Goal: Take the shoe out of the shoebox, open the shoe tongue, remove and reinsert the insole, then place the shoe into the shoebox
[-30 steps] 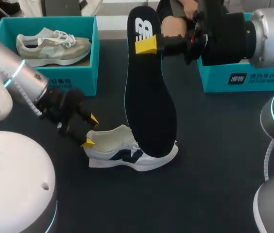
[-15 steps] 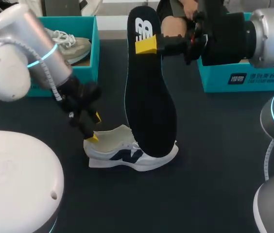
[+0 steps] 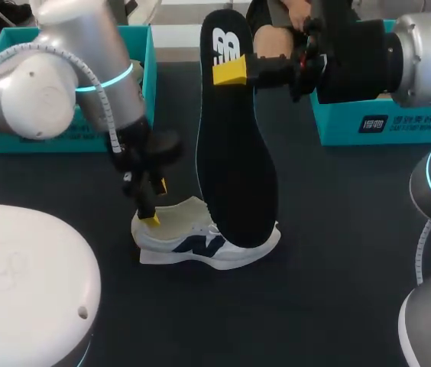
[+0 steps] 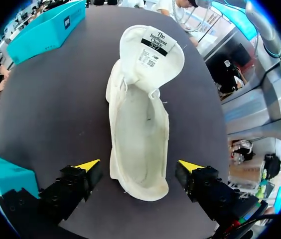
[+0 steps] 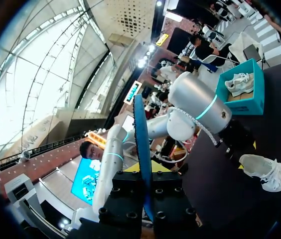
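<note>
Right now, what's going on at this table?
The right gripper is shut on one end of a dark insole and holds it high above the table. The insole is well clear of a white shoe standing on the table. The shoe's tongue is folded open and its inside looks bare. The left gripper is open over the heel, one finger on each side, touching neither side.

Perhaps a robot demonstration stand: dark table (image 3: 330, 252) bearing teal shoeboxes (image 3: 384, 126).
</note>
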`<state>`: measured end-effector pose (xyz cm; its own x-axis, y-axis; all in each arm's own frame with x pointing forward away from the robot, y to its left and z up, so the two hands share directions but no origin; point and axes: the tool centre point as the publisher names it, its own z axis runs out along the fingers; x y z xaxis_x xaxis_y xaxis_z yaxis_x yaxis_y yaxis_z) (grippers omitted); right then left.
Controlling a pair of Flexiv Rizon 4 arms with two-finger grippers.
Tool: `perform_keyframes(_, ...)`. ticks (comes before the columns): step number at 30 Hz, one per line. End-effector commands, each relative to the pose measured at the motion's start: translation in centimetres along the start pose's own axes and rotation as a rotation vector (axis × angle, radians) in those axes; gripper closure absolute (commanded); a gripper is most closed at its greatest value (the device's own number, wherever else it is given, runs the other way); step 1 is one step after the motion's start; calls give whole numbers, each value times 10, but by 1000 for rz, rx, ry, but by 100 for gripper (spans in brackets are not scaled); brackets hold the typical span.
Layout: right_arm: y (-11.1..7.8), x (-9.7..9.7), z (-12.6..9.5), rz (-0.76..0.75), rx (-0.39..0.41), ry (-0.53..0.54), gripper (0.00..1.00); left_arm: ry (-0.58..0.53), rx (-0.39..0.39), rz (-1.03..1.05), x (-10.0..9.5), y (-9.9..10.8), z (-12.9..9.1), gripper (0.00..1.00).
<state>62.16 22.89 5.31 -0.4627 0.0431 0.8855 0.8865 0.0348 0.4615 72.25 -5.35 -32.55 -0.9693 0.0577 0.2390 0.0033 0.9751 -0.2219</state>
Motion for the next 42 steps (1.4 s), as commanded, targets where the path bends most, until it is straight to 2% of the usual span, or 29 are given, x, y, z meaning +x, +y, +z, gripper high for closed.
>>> perform_keyframes(1,0,0,3,1,-1,0,100,-12,-45,4,13,-4,-6,0)
perform_keyframes(14,0,0,3,1,-1,0,100,-80,-95,12,27,2,-5,0)
perform_keyframes(24,0,0,3,1,-1,0,100,-99,-117,2,22,3,1,0)
perform_keyframes(31,0,0,3,1,-1,0,100,-129,-115,-44,11,-1,2,0)
perform_keyframes(35,0,0,3,1,-1,0,100,-145,-106,-64,-5,-13,1,0)
perform_keyframes(42,0,0,3,1,-1,0,100,-173,-103,-55,-32,-33,16,0)
